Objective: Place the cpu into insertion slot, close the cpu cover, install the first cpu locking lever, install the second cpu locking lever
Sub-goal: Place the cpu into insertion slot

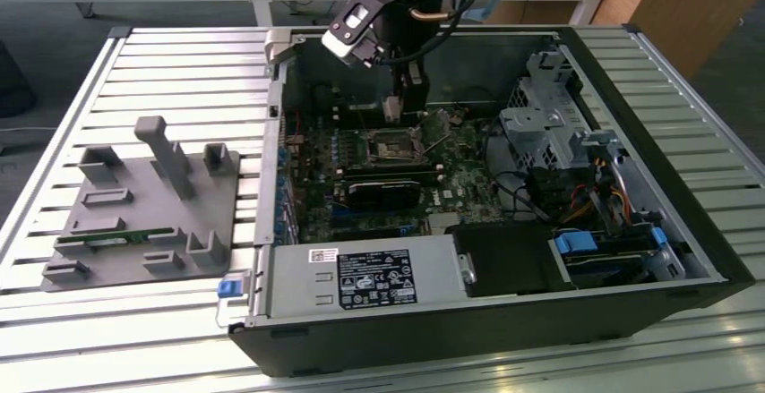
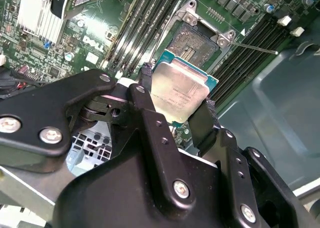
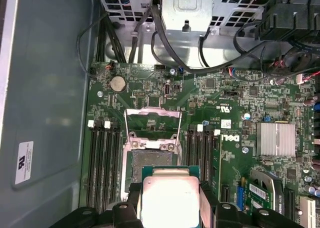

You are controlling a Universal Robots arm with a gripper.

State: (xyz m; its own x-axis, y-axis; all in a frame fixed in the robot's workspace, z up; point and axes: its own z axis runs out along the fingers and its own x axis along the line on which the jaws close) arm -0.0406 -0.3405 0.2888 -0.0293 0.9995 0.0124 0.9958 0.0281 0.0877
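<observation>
I see the hand point(image 2: 176, 105) clenched on the cpu point(image 2: 179, 88): two black fingers point(image 2: 150, 110) press its opposite edges, and the chip sits between their tips. The cpu is a flat square with a dull silver metal top on a green-edged base, and its face catches the light.

Just beyond the fingertips lies the insertion slot point(image 3: 150, 163), a dark square socket with its contact field exposed. The cpu hangs over the slot's near edge and is not seated. The cpu cover point(image 3: 152, 111), a thin silvery frame with a cut-out middle, stands swung up on the far side of the slot. A thin locking lever point(image 2: 255, 48) juts from one socket corner. Black memory slots point(image 3: 102, 163) flank the socket on the green motherboard point(image 3: 235, 103).

In the exterior view, the open computer case point(image 1: 478, 339) lies on the slatted desk point(image 1: 179, 62), with a grey fixture point(image 1: 143, 205) toward the exterior view's left.
</observation>
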